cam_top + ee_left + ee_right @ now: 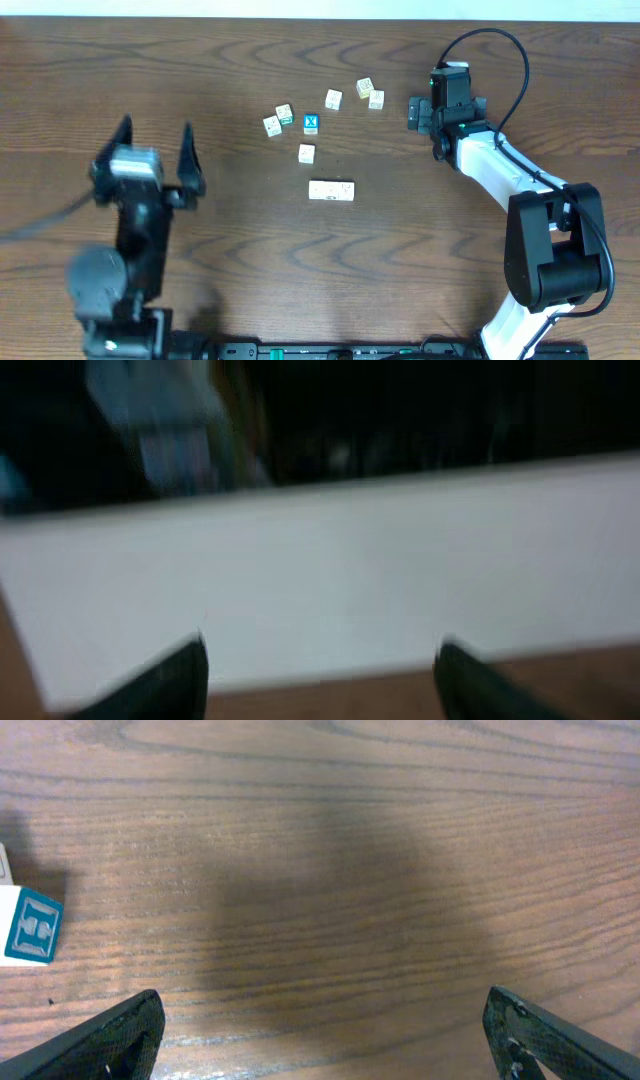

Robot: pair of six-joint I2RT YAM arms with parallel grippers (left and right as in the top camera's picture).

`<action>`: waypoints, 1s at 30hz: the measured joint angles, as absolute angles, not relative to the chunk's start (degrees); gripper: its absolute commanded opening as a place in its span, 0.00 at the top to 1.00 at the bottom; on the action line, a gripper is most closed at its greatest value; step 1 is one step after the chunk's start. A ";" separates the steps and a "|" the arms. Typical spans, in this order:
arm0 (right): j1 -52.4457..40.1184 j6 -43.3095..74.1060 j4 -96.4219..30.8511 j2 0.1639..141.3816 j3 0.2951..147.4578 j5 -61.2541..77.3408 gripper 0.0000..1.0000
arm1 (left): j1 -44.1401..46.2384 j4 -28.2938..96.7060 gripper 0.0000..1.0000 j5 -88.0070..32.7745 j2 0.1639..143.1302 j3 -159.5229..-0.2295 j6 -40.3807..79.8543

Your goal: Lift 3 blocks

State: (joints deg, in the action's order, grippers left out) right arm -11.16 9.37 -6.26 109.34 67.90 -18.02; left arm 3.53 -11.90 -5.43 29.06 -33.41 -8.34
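left gripper point(155, 150) is held wide, empty, well left of three blocks point(331, 190), which are laid touching in a near row, likely for one squeeze. "x" is read on a blue cube point(311, 124), "h" on a green cube point(30, 925). right gripper point(413, 113) is spread wide, empty.
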 measured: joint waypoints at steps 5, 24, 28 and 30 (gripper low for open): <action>-11.16 9.34 -6.31 109.34 67.90 -18.06 0.01 | 1.61 -14.94 0.27 -6.04 19.09 -16.84 -9.21; -11.16 9.34 -6.35 109.34 67.90 -18.06 0.01 | -2.92 0.91 0.27 -5.04 0.73 -0.62 -7.31; -11.16 9.34 -6.33 109.34 67.90 -18.06 0.01 | -2.92 1.13 0.27 -4.47 0.62 -0.67 -6.28; -11.16 9.37 -6.35 109.34 67.90 -18.04 0.01 | -2.92 1.15 0.27 -4.32 0.62 -0.67 -4.95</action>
State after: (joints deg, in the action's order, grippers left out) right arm -11.16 9.37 -6.35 109.34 67.90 -18.04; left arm -2.92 1.15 -4.32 0.62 -0.67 -4.95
